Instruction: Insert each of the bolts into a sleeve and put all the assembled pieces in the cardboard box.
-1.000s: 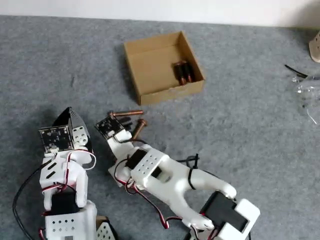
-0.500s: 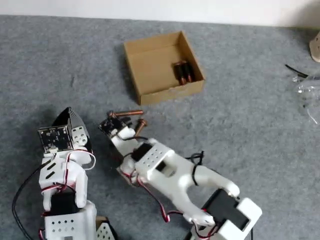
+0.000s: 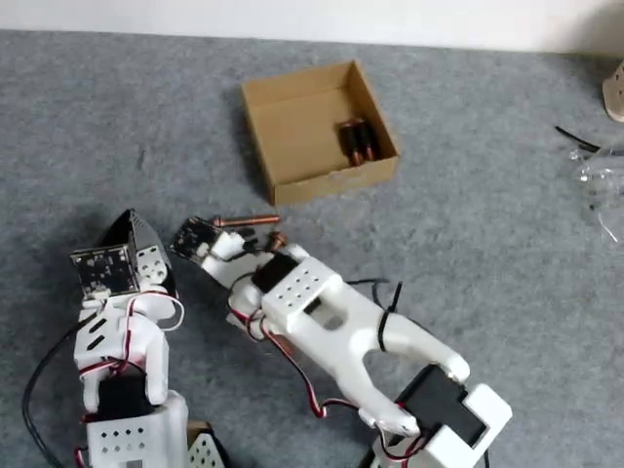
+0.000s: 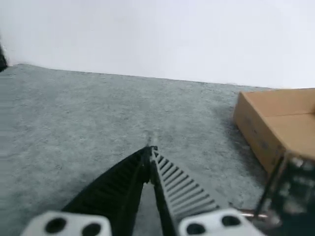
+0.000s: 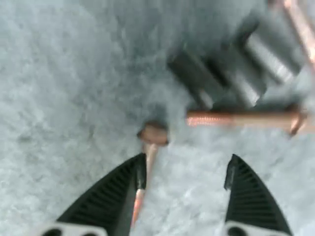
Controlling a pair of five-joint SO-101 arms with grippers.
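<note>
1. Desk: grey, felt-like top that carries every item below.
2. Cardboard box: open-topped and shallow, standing at the far middle of the desk.
3. Assembled pieces: a small cluster of dark sleeves with copper ends. They lie side by side inside the cardboard box against its right wall; the exact count cannot be told.
4. Far bolt: copper, loose on the desk just near of the cardboard box, lying left to right.
5. Near bolt: copper, just near and right of the far bolt. Its head shows, and its shank is hidden under the right arm.
6. Right pincer: wide open, with nothing gripped, and low over the desk at the loose bolts.
7. Finger-side bolt: lies with its shank along the inner face of one black finger, head pointing away. Whether it touches the finger cannot be told.
8. Crosswise bolt: lies across the gap, just beyond the fingertips.
9. Loose sleeves: dark and blurred, lying past the crosswise bolt.
10. Left pincer: fully shut, tips together and empty. It is held above bare desk at the near left, pointing far, with the cardboard box to its right and farther off.
</note>
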